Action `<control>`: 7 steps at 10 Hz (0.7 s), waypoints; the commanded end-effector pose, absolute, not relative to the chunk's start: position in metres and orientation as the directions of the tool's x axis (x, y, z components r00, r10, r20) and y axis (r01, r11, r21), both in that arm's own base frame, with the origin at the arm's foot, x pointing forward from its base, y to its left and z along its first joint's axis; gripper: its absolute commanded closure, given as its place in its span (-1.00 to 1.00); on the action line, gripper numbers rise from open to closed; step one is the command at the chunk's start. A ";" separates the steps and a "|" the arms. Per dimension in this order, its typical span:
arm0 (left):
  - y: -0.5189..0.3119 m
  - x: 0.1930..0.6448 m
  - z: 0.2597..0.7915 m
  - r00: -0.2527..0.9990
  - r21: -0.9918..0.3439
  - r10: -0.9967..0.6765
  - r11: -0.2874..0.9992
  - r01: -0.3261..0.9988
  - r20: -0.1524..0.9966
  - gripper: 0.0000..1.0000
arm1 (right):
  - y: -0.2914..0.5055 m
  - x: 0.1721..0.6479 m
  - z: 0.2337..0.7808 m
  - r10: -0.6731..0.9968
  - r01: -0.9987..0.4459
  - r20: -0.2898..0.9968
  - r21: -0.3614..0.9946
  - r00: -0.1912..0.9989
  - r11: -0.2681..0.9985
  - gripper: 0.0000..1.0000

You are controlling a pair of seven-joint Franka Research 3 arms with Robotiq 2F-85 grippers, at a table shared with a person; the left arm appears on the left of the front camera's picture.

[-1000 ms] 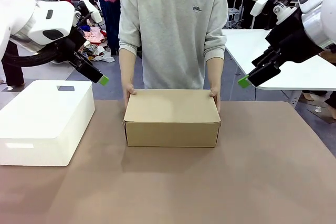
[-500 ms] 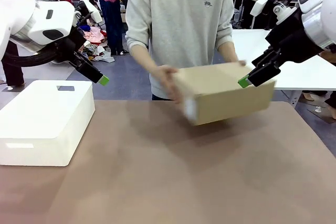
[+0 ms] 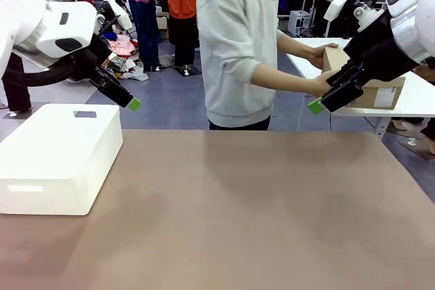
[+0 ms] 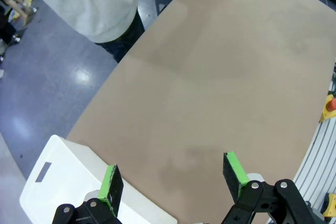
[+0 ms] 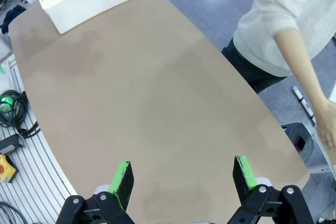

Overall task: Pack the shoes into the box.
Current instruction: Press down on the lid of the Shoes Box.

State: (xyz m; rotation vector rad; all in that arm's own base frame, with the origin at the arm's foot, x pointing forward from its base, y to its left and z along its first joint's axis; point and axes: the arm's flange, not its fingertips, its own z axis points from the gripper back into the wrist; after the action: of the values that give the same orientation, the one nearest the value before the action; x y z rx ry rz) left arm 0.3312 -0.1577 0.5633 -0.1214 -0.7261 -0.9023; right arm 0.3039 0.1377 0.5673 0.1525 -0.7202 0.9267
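**A:** Box for the packing, where is it?

**B:** I cannot tell. On the brown counter [image 3: 238, 215] stands a white bin [image 3: 61, 154], at the left of the front frame. At the right edge, on a white table [image 3: 309, 56] behind the counter, a person's hand [image 3: 319, 85] holds a cardboard box [image 3: 394, 86] with a white label on its end. Because of the label I cannot say that this is the shoebox.

**A:** And the shoes?

**B:** Where they lie I cannot tell either.

**A:** What are the claws doing?

**B:** The left claw [image 4: 173, 177] hangs above the bin's corner with its fingers spread wide and nothing between them. The right claw [image 5: 184, 179] hangs above the counter's right side, also spread wide and empty.

**A:** How will the things handle, do you think?

**B:** Leather shoes are, I judge, light, stiff at the heel and sole, softer on the upper, and smooth enough to slip. I would pinch each shoe at the heel rim, one pad inside and one outside. A shoebox of cardboard is light and can slide when pushed, and its flap lid bends easily. So I would lower the shoes straight in, and not press against the walls.
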 end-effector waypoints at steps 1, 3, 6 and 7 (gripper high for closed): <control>-0.157 0.330 0.563 0.404 0.193 -0.672 0.630 0.752 0.621 -1.00 | 0.138 0.304 0.568 0.677 -0.776 0.627 -0.177 0.385 0.606 -1.00; -0.157 0.330 0.563 0.404 0.193 -0.672 0.630 0.752 0.621 -1.00 | 0.138 0.304 0.568 0.677 -0.776 0.627 -0.177 0.385 0.606 -1.00; -0.157 0.330 0.563 0.404 0.193 -0.672 0.630 0.752 0.621 -1.00 | 0.138 0.304 0.568 0.677 -0.776 0.627 -0.177 0.385 0.606 -1.00; -0.157 0.330 0.563 0.404 0.193 -0.672 0.630 0.752 0.621 -1.00 | 0.138 0.304 0.568 0.677 -0.776 0.627 -0.177 0.385 0.606 -1.00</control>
State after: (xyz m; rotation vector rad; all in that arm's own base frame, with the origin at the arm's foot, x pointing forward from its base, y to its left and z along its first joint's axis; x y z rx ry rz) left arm 0.3312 -0.1577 0.5633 -0.1215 -0.7261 -0.9023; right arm 0.3039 0.1377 0.5673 0.1525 -0.7202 0.9267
